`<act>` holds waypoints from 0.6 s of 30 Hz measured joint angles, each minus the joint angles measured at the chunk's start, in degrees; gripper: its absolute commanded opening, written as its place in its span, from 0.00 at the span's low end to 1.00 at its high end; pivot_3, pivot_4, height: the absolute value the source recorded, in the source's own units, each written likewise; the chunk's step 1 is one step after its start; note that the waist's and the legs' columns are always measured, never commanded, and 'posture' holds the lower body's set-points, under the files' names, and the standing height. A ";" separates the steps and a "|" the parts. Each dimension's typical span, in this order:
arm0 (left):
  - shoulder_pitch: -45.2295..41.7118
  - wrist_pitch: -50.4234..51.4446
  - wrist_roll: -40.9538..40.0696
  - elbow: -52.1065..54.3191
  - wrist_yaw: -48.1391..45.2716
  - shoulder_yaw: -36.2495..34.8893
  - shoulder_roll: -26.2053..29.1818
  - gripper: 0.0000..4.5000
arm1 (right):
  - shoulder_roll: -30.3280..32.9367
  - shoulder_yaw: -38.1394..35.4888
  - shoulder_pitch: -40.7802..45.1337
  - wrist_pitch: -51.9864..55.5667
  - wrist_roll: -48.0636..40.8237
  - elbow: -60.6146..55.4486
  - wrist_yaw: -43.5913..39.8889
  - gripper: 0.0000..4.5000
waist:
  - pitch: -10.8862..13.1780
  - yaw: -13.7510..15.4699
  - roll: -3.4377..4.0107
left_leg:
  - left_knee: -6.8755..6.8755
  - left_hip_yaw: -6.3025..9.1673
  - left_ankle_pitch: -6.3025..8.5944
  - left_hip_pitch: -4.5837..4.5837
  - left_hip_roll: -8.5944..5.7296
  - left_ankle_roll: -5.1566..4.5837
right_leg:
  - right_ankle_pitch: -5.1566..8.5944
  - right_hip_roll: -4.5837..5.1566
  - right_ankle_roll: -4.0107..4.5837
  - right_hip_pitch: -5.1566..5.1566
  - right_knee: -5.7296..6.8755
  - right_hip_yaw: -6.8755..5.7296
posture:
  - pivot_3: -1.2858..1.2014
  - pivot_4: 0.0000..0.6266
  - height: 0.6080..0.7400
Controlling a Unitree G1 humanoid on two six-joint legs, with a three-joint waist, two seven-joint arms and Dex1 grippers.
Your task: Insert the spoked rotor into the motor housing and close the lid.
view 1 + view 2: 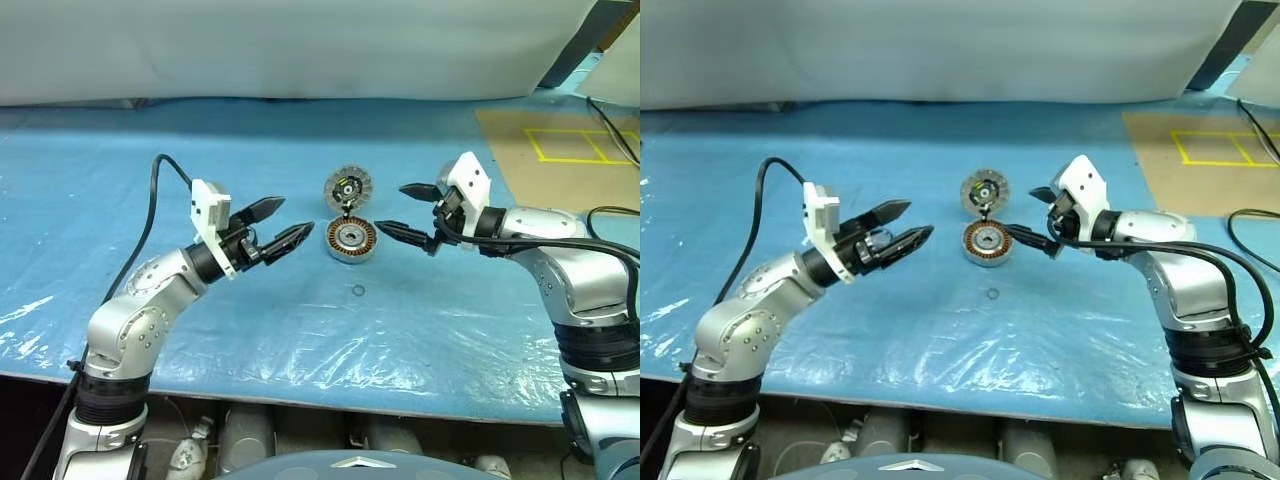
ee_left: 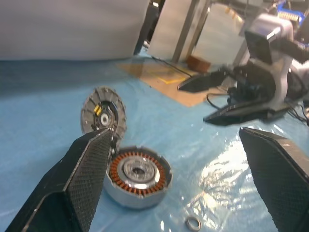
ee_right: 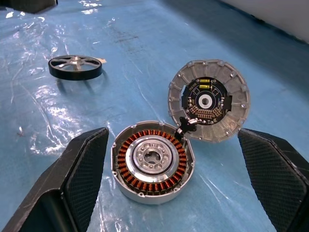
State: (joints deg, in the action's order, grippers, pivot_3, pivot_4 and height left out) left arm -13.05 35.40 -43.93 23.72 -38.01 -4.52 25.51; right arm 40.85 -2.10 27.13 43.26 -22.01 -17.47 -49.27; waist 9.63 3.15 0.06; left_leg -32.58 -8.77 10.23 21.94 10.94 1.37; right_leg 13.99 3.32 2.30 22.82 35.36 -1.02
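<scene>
The motor housing (image 1: 351, 240) stands on the blue sheet mid-table, its copper windings (image 3: 152, 162) ringing a silvery centre. Just behind it the lid (image 1: 347, 188) leans up on edge, its dark inner face (image 3: 208, 100) showing, joined to the housing by a short black lead. The spoked rotor (image 3: 75, 67) lies flat on the sheet, further to the robot's left of the housing. My left gripper (image 1: 290, 222) hovers open just left of the housing, holding nothing. My right gripper (image 1: 392, 208) hovers open just right of it, also holding nothing.
A tiny plain ring (image 1: 358, 291) lies on the sheet in front of the housing. At the back right is a tan board with yellow tape lines (image 1: 560, 150). A white sheet hangs behind the table. A black cable (image 1: 150, 215) loops over my left arm.
</scene>
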 measured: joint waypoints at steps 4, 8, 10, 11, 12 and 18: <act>0.03 1.40 -0.88 -0.29 -3.42 -0.01 3.43 0.99 | 1.65 -0.06 -1.33 1.29 -1.75 -2.13 -1.09 1.00 | 0.00 0.17 0.00 | 0.02 0.00 0.00 0.01 -0.01 0.00 | 0.01 0.00 0.00 0.01 -0.01 0.00 | 0.52 0.24 1.00; -2.38 2.82 -1.27 -1.45 -6.87 0.84 5.32 0.99 | 2.51 -0.06 -2.89 2.17 -4.17 -4.55 -2.47 1.00 | 0.00 0.75 0.00 | 0.02 -0.01 0.00 -0.01 0.00 0.00 | 0.01 0.00 0.01 0.01 -0.01 0.01 | 0.52 0.24 1.00; -3.81 3.64 -1.12 -2.16 -9.19 2.02 7.37 0.99 | 3.33 0.06 -4.01 2.19 -5.10 -5.31 -3.44 1.00 | 0.00 0.90 0.00 | 0.02 -0.03 0.00 0.00 -0.01 0.01 | 0.01 0.01 0.01 0.01 0.00 0.01 | 0.52 0.24 1.00; -4.08 3.90 -0.83 -2.49 -10.65 2.78 8.80 0.99 | 3.95 0.17 -4.72 2.09 -5.19 -5.73 -3.94 1.00 | 0.00 0.93 0.00 | 0.02 -0.02 0.00 -0.01 -0.01 0.01 | 0.01 0.01 0.00 0.01 -0.01 0.02 | 0.52 0.24 1.00; -4.16 4.06 -0.33 -2.81 -12.29 3.62 10.28 0.99 | 4.78 0.44 -5.60 1.75 -5.17 -6.09 -4.65 1.00 | 0.00 0.94 0.00 | 0.04 -0.02 0.00 -0.01 -0.01 0.01 | 0.01 0.01 0.00 0.01 -0.03 0.02 | 0.52 0.24 1.00; -4.23 2.67 4.21 -7.40 -20.52 6.98 16.70 0.99 | 8.00 5.49 -8.36 -3.17 -1.59 -5.70 -7.37 1.00 | 0.00 0.81 0.00 | 0.10 -0.01 0.00 -0.06 0.02 0.01 | 0.02 0.00 0.02 0.03 -0.04 0.02 | 0.52 0.24 1.00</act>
State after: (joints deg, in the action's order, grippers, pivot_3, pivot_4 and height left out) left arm -17.28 38.07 -39.73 16.32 -58.52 2.46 42.21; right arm 48.84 3.39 18.78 40.09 -23.59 -23.17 -56.64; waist 9.63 3.95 0.07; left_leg -32.49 -8.78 10.23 21.87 10.95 1.38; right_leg 14.01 3.32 2.32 22.85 35.32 -1.00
